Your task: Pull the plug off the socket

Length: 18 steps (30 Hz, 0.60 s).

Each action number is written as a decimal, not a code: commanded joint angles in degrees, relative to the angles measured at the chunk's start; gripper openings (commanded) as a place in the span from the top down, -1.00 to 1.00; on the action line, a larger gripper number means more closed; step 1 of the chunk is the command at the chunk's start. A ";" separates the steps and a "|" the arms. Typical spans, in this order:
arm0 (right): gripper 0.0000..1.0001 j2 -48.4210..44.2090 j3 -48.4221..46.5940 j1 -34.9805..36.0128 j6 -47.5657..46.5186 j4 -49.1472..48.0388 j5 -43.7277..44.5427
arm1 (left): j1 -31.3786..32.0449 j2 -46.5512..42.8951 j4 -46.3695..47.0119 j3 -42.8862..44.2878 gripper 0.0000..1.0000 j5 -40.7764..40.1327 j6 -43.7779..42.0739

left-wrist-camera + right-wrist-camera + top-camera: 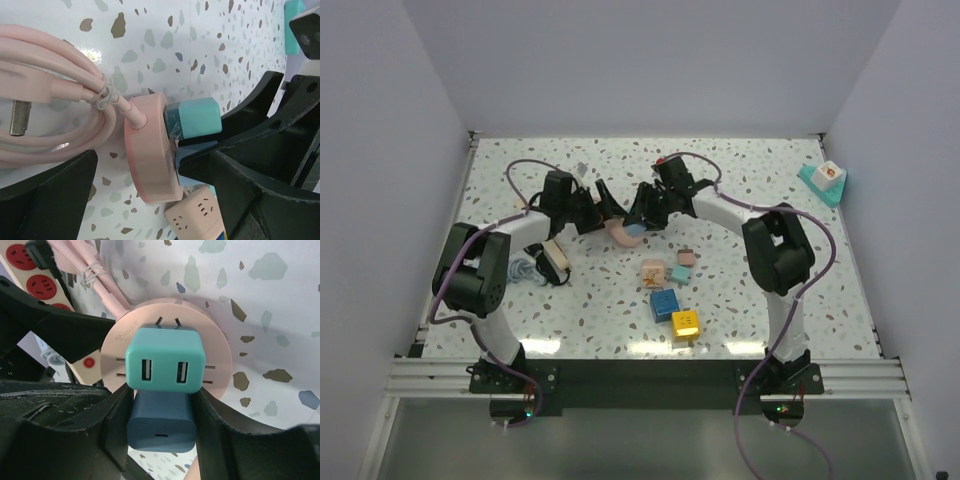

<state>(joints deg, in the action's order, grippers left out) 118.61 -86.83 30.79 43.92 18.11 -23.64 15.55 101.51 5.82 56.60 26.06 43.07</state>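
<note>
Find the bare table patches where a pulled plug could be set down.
Free: the strip along the back wall beyond both arms; the near-left patch between the left arm's base and the blue cube; the right side toward the teal holder. Crowded: the centre, around the pink round socket and cubes.

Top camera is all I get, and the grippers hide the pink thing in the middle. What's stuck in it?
Observer: The right wrist view shows two chargers in the round pink socket: a teal plug beside a dark blue plug.
Operator: Which one is the right gripper grabbing?
Observer: The dark blue plug; the right gripper has a finger on each side of it.
</note>
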 commanded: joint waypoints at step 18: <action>1.00 -8.13 6.32 2.70 4.15 -16.16 -2.11 | 3.17 3.69 -8.82 4.49 -0.32 -10.43 1.75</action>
<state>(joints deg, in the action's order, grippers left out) 115.48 -80.18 32.42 46.00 9.32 -19.90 18.09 104.75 -3.03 61.93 18.06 44.01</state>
